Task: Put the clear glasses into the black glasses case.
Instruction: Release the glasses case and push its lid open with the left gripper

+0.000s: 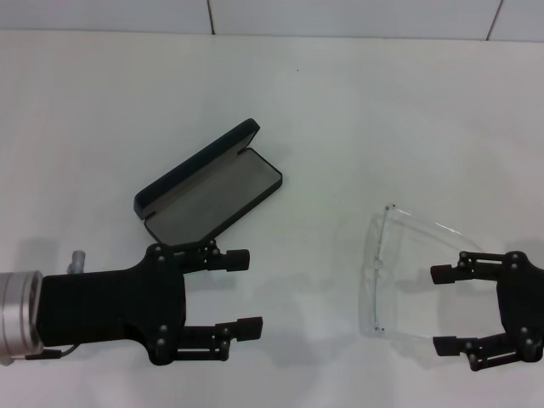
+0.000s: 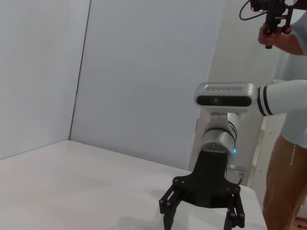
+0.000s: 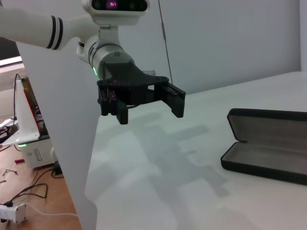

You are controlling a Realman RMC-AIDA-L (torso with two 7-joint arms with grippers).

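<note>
White tabletop (image 1: 297,102) carried everything I had to work with. Both arms sat low at the near edge, left and right of centre.

Black rectangular hard-shell glasses case (image 1: 208,187) lay left of centre, lid swung open, grey lining showing, nothing in it. It sat angled, its near end just beside the left pincer (image 1: 246,291). The right wrist view showed the same case (image 3: 266,143), open and unoccupied.

Left pincer was released, fingers spread wide, gripping nothing. Right pincer (image 1: 442,310) was likewise released, spread, with its fingertips reaching over the arms of the glasses but not closed on them.

Fully transparent wraparound plastic glasses (image 1: 399,272) rested on the tabletop to the right, well apart from the case, arms pointing toward the right pincer. Very hard to read against the white surface; only the edges caught light.

My judgement: light, thin plastic, somewhat springy, smooth and apt to slip. I would take hold at the lens front or bridge and squeeze gently.
</note>
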